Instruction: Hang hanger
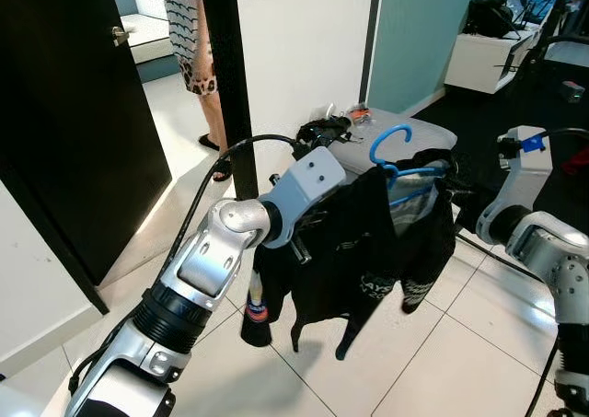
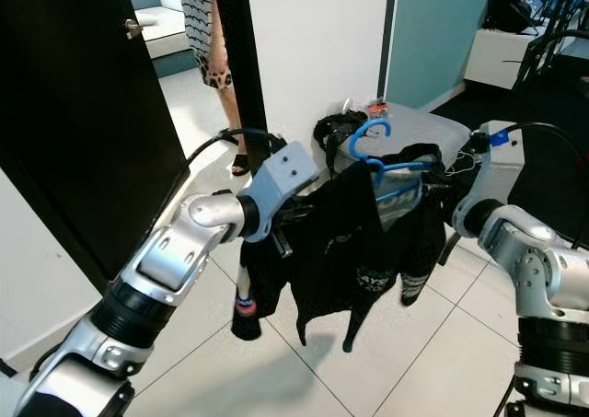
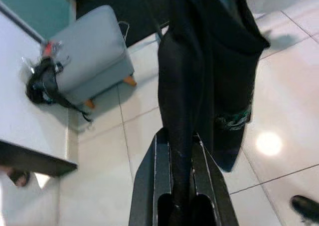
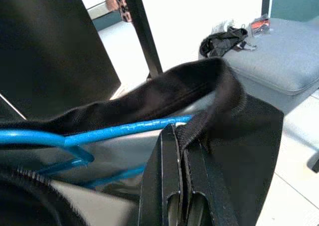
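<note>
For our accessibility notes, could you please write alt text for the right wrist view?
The right hand is shut on the black garment, pinching its collar edge where it drapes over a blue hanger. Behind are a grey ottoman with a tangle of black cables on it, a white wall and a dark door.

A white tiled floor point(image 1: 442, 343) with dark grout lines spreads across the room, giving way to a dark floor area point(image 1: 479, 113) at about 2 o'clock. On the tiles at about 1 o'clock stands a grey padded ottoman point(image 3: 92, 56) on short wooden legs, set against the white wall. At its far end, beside the wall, lies a tangle of black straps or cables point(image 3: 42, 84), with a small red and white item point(image 3: 48, 49) next to it. At about 11 o'clock, past a black post, a person's feet in dark sandals point(image 1: 213, 145) stand on the floor.
</note>
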Available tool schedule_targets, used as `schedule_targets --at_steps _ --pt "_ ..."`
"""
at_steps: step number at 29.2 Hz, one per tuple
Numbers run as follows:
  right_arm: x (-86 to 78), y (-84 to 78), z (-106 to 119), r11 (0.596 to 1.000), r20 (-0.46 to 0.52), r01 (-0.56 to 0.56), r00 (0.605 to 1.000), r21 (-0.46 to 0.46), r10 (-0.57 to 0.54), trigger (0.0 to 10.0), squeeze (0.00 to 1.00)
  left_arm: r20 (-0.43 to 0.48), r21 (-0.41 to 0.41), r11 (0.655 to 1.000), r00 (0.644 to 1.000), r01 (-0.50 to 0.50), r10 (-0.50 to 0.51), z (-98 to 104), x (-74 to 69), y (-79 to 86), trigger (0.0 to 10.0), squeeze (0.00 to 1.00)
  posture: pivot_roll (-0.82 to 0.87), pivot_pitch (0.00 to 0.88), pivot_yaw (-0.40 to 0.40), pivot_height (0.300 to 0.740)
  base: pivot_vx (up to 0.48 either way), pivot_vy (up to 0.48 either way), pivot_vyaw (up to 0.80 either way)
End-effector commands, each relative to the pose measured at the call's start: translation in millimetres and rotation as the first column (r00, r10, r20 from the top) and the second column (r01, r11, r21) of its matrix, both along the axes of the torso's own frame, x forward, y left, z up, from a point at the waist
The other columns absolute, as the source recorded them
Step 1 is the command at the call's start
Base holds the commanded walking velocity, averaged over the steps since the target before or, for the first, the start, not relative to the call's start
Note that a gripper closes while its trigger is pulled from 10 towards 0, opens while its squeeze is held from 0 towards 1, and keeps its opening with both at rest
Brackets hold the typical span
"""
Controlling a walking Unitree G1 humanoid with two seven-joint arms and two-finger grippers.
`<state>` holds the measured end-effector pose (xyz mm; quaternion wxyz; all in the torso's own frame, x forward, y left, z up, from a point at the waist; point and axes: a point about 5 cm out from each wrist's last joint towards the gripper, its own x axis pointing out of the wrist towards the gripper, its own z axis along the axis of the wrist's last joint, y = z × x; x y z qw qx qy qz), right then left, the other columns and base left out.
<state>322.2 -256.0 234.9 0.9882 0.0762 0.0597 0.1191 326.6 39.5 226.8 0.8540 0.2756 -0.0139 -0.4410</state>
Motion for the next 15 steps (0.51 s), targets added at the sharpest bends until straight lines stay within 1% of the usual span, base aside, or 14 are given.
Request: schedule_targets --at_steps 1,3,4,5,6,7,9,11,12,13,14,15 --pt "-0.4 4.5 5.0 1.0 0.028 -0.025 0.999 -0.008 0.025 0.0 0.0 0.026 0.028 0.999 0.999 0.025 -0.025 -0.8 -1.9 3.9 10.0 0.0 0.1 0.0 0.033 0.74 0.0 0.0 0.0" --pt "-1.2 4.2 5.3 1.0 0.029 -0.025 0.999 -0.012 0.025 0.0 0.0 0.035 0.041 0.999 0.999 0.032 -0.033 -1.7 -2.1 5.7 10.0 0.0 0.1 0.0 0.033 0.74 0.0 0.0 0.0" --pt "-2.6 2.6 5.6 1.0 0.029 -0.023 0.999 -0.015 0.024 0.0 0.0 0.056 0.069 0.997 0.997 0.047 -0.051 -2.3 -2.2 9.3 10.0 0.0 0.1 0.0 0.032 0.74 0.0 0.0 0.0" --pt "-5.2 -1.0 6.0 0.999 0.027 -0.019 0.999 -0.027 0.02 0.0 0.0 0.073 0.102 0.993 0.995 0.057 -0.065 -3.2 -1.2 16.2 10.0 0.0 0.1 0.0 0.031 0.74 0.0 0.0 0.0" --pt "-5.2 -1.0 6.0 0.999 0.027 -0.019 0.999 -0.027 0.02 0.0 0.0 0.073 0.102 0.993 0.995 0.057 -0.065 -3.2 -1.2 16.2 10.0 0.0 0.1 0.0 0.031 0.74 0.0 0.0 0.0" --pt "-9.4 -7.0 7.5 0.999 0.023 -0.015 1.0 -0.042 0.016 0.0 0.0 0.088 0.14 0.989 0.994 0.052 -0.065 -3.5 2.4 28.3 10.0 0.0 0.09 0.0 0.03 0.74 0.0 0.0 0.0" --pt "-9.4 -7.0 7.5 0.999 0.023 -0.015 1.0 -0.042 0.016 0.0 0.0 0.088 0.14 0.989 0.994 0.052 -0.065 -3.5 2.4 28.3 10.0 0.0 0.09 0.0 0.03 0.74 0.0 0.0 0.0" --pt "-18.0 -19.3 11.1 0.997 0.014 -0.014 1.0 -0.079 0.015 0.0 0.0 0.106 0.198 0.98 0.993 0.025 -0.046 -1.5 10.7 52.8 10.0 0.0 0.09 0.0 0.03 0.74 0.0 0.0 0.0" --pt "-21.1 -23.7 12.7 0.996 0.012 -0.014 1.0 -0.09 0.016 0.0 0.0 0.111 0.213 0.977 0.993 0.013 -0.037 0.2 13.6 61.1 10.0 0.0 0.09 0.0 0.03 0.74 0.0 0.0 0.0" --pt "-21.1 -23.7 12.7 0.996 0.012 -0.014 1.0 -0.09 0.016 0.0 0.0 0.111 0.213 0.977 0.993 0.013 -0.037 0.2 13.6 61.1 10.0 0.0 0.09 0.0 0.03 0.74 0.0 0.0 0.0" --pt "-24.1 -27.6 13.4 0.994 0.003 -0.023 1.0 -0.107 0.023 0.0 0.0 0.117 0.221 0.975 0.993 0.01 -0.036 3.1 15.5 67.6 10.0 0.0 0.09 0.0 0.03 0.74 0.0 0.0 0.0" --pt "-24.1 -27.6 13.4 0.994 0.003 -0.023 1.0 -0.107 0.023 0.0 0.0 0.117 0.221 0.975 0.993 0.01 -0.036 3.1 15.5 67.6 10.0 0.0 0.09 0.0 0.03 0.74 0.0 0.0 0.0"
